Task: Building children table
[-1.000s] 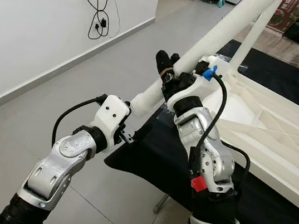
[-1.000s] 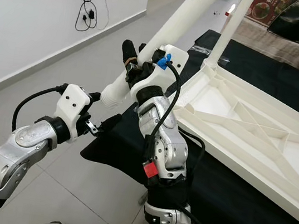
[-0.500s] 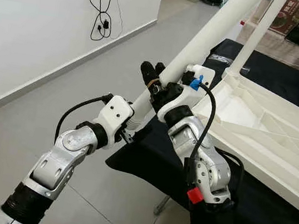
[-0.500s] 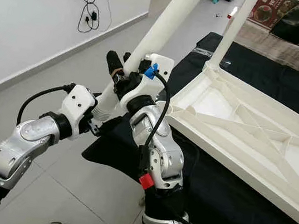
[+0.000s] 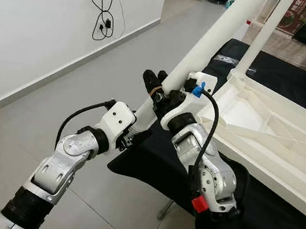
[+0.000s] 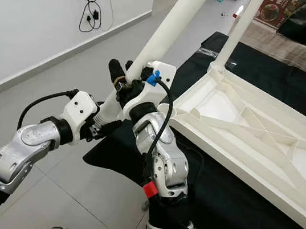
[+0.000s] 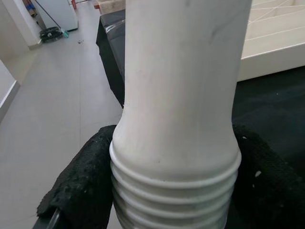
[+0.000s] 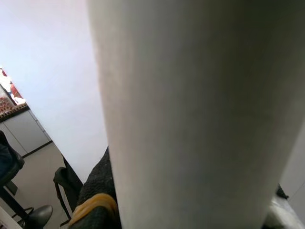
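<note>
grey floor tiles lie below both grippers. the left gripper [image 5: 132, 137] clamps the white table leg [image 5: 209, 45] at its threaded end [image 7: 174, 200]; the right gripper [image 5: 160, 87] grips it just above. over the last second the leg has swung steeper, probably lining up with the upturned tabletop [image 5: 271, 132] beside the right gripper.

You get bright, even daylight and sharp head views; the right wrist view is blurred, too close.
</note>
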Controlling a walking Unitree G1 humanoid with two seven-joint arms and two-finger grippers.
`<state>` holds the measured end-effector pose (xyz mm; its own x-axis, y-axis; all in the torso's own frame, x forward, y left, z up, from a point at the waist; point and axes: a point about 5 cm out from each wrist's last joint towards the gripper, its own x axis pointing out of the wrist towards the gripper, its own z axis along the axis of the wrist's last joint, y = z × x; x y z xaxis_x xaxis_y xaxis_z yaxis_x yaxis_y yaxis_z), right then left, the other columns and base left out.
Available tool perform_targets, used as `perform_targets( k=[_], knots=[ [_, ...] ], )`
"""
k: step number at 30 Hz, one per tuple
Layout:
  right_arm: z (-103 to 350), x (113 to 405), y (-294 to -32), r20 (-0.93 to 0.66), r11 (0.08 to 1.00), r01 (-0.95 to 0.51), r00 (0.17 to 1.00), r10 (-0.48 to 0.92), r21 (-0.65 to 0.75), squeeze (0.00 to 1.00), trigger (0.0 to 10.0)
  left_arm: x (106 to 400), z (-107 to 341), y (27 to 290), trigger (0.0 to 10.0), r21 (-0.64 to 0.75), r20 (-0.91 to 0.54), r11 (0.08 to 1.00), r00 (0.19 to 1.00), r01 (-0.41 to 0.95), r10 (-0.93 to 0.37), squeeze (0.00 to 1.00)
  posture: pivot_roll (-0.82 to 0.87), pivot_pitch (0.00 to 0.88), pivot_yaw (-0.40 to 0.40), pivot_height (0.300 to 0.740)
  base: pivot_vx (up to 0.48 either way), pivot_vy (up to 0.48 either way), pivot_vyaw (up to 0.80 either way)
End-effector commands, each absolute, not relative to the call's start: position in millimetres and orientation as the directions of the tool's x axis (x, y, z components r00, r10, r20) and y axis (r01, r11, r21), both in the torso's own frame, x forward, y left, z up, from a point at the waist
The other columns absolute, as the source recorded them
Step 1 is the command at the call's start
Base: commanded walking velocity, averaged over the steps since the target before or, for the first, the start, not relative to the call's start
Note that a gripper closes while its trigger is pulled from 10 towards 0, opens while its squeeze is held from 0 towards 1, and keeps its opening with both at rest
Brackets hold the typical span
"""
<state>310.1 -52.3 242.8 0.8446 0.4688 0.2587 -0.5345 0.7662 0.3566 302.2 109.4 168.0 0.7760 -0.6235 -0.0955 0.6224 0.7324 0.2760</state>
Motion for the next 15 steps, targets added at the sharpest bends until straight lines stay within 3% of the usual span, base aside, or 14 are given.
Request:
perform_targets(
  k=[1, 2, 3, 4, 11, 12, 15],
  knots=[
    [250.3, 306.9, -53.8, 0.294, 0.759, -0.558, 0.828, 0.478, 0.336, 0.00, 10.0, 297.2, 153.0, 108.2, 0.0, 0.274, -0.170, 0.697, 0.746, 0.663, -0.643, 0.00, 0.13, 0.084, -0.077, 0.740, 0.000, 0.000, 0.00],
    [250.5, 306.9, -54.0, 0.294, 0.758, -0.558, 0.827, 0.479, 0.336, 0.00, 10.0, 297.0, 151.6, 107.4, 10.0, 0.267, -0.182, 0.693, 0.741, 0.670, -0.646, 0.00, 0.13, 0.084, -0.078, 0.740, 0.000, 0.000, 0.00],
    [250.9, 306.9, -54.2, 0.295, 0.758, -0.559, 0.827, 0.478, 0.336, 0.00, 10.0, 296.9, 150.4, 106.9, 10.0, 0.251, -0.188, 0.696, 0.739, 0.673, -0.646, 0.00, 0.13, 0.085, -0.078, 0.740, 0.000, 0.000, 0.00],
    [251.3, 306.9, -54.3, 0.297, 0.758, -0.559, 0.827, 0.478, 0.336, 0.00, 10.0, 296.6, 149.5, 106.4, 10.0, 0.230, -0.190, 0.699, 0.736, 0.677, -0.650, 1.00, 0.13, 0.085, -0.078, 0.740, 0.000, 0.000, 0.00],
    [252.7, 306.4, -54.1, 0.301, 0.755, -0.564, 0.823, 0.481, 0.335, 0.00, 10.0, 297.8, 149.1, 107.0, 10.0, 0.248, -0.194, 0.690, 0.733, 0.680, -0.652, 0.98, 0.13, 0.084, -0.078, 0.740, 0.000, 0.000, 0.00],
    [253.2, 306.1, -53.8, 0.303, 0.754, -0.566, 0.822, 0.483, 0.334, 0.00, 10.0, 298.4, 149.3, 107.2, 10.0, 0.257, -0.195, 0.686, 0.731, 0.681, -0.653, 0.00, 0.13, 0.082, -0.077, 0.740, 0.000, 0.000, 0.00],
    [253.8, 304.9, -52.6, 0.306, 0.748, -0.574, 0.816, 0.490, 0.333, 0.00, 10.0, 299.5, 150.3, 107.5, 10.0, 0.266, -0.190, 0.684, 0.733, 0.679, -0.654, 0.00, 0.13, 0.082, -0.074, 0.740, 0.000, 0.000, 0.00]
  ],
)
